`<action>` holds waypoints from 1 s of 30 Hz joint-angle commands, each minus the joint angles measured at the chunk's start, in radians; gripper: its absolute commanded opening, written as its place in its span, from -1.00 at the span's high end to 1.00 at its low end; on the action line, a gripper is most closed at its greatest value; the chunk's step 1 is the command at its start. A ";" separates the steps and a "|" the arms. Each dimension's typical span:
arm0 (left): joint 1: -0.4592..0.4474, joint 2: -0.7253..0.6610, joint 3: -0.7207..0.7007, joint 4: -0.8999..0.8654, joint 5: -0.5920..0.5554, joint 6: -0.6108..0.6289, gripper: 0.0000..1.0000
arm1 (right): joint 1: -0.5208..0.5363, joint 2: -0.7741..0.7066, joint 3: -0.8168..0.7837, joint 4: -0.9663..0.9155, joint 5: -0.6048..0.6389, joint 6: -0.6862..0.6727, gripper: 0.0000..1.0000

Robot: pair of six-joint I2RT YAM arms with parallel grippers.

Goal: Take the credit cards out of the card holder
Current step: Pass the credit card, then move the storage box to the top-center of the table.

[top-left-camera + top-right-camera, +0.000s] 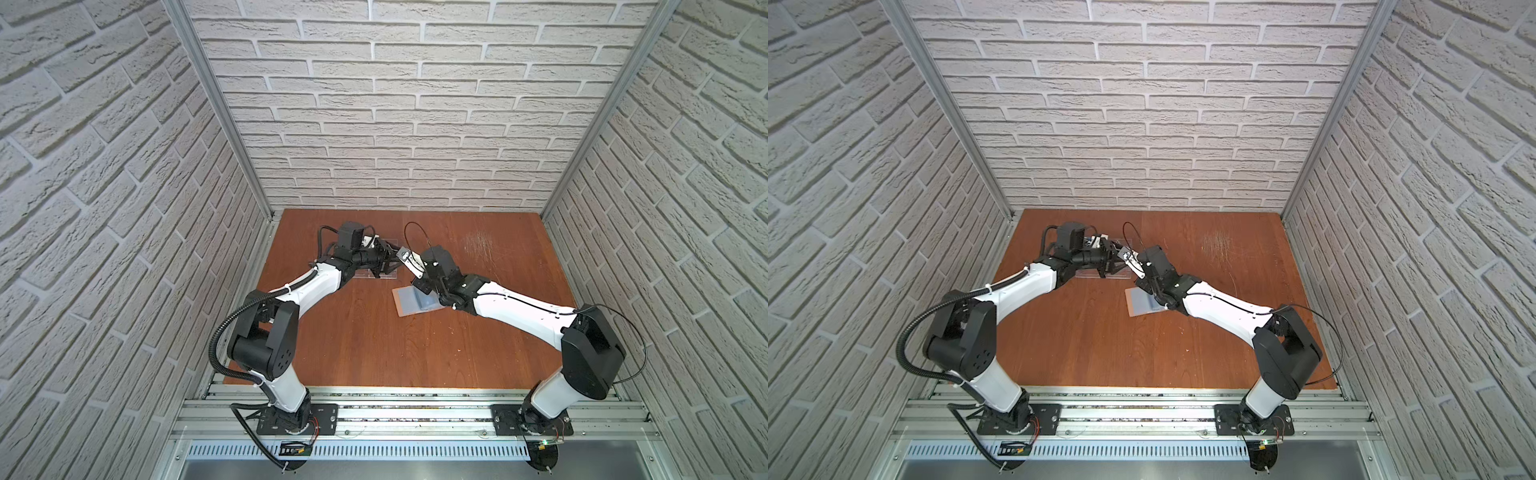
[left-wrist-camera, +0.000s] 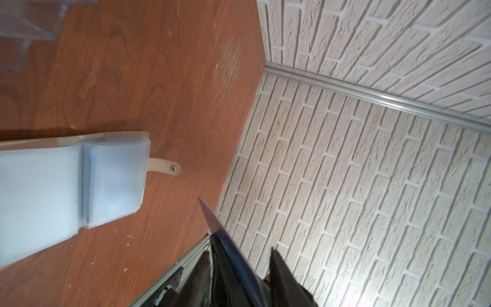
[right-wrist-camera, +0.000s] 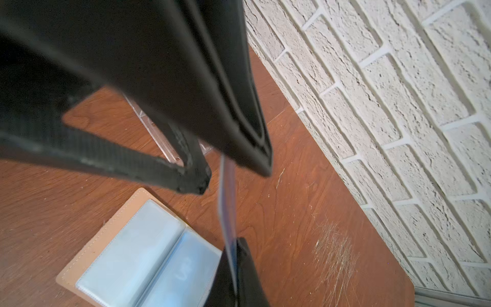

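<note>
A blue credit card (image 3: pixel 227 202) shows edge-on, and my right gripper (image 3: pixel 233 243) is shut on its lower end. The card's other end reaches up between the parted fingers of my left gripper (image 3: pixel 233 178). In the left wrist view the card (image 2: pixel 233 255) lies along one finger of the left gripper (image 2: pixel 241 244), with a gap to the other, so that gripper is open. The tan card holder (image 3: pixel 87 255) lies open on the table below, its pale clear sleeves facing up. It also shows in both top views (image 1: pixel 409 301) (image 1: pixel 1138 303). The two grippers (image 1: pixel 390 259) (image 1: pixel 402 252) meet above the table's middle back.
A clear acrylic rack (image 2: pixel 24 24) (image 3: pixel 156 133) stands on the table under the left gripper. The card holder's snap strap (image 2: pixel 170 168) lies flat to one side. A scratched patch (image 1: pixel 478 245) marks the wood at the back right. Brick walls close three sides.
</note>
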 commanded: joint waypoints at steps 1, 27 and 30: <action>0.054 0.006 -0.052 0.113 -0.006 -0.046 -0.03 | 0.006 -0.041 0.007 -0.047 -0.042 0.035 0.88; 0.427 -0.422 -0.353 -0.027 -0.057 0.112 -0.97 | -0.017 0.462 1.142 -1.022 -0.365 -0.196 0.88; 0.474 -0.398 -0.349 -0.010 -0.088 0.130 -0.96 | -0.019 0.576 1.317 -1.075 -0.382 -0.262 0.89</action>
